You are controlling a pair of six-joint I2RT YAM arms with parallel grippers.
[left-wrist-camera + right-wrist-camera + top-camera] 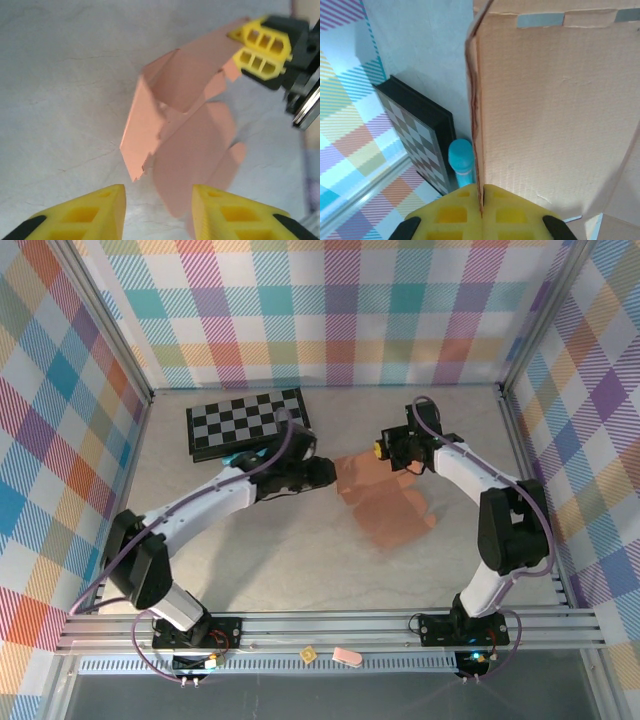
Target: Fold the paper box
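Observation:
The salmon-orange paper box (385, 502) lies partly unfolded in the middle of the table, flaps spread toward the near right. In the left wrist view the paper box (190, 145) has one panel raised and loose flaps reaching between my fingers. My left gripper (322, 472) sits at the box's left edge, open (159, 210), with a flap tip between its yellow fingers but not pinched. My right gripper (386, 451) is at the box's far edge, shut (481, 202) on a thin upright panel of the paper box (555, 110).
The black-and-grey chequered board (246, 421) lies at the back left, also near the right gripper's view (415, 135). A blue cylinder (461, 162) lies beside the board. A small tan block (308, 653) and a pink piece (346, 656) rest on the front rail.

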